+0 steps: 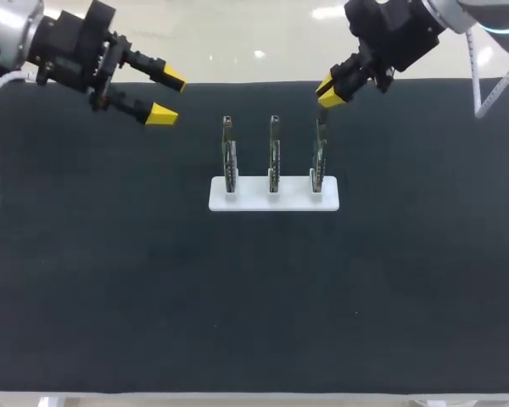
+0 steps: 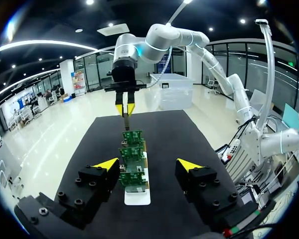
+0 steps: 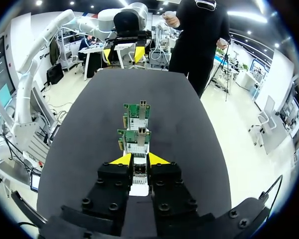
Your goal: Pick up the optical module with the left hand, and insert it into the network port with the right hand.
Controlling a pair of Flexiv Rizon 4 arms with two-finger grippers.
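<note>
On the dark counter [image 1: 110, 280], centre: one white holder [image 1: 274, 197] carrying three upright green circuit boards [image 1: 274, 157] in a row. Above the board at the right arm's end of the row: right claw [image 1: 331, 91], fingers closed on a slim optical module [image 1: 321, 125] that hangs below the tips, just over that board. Far left edge: left claw [image 1: 169, 98], fingers spread apart, well clear of the holder.
</note>
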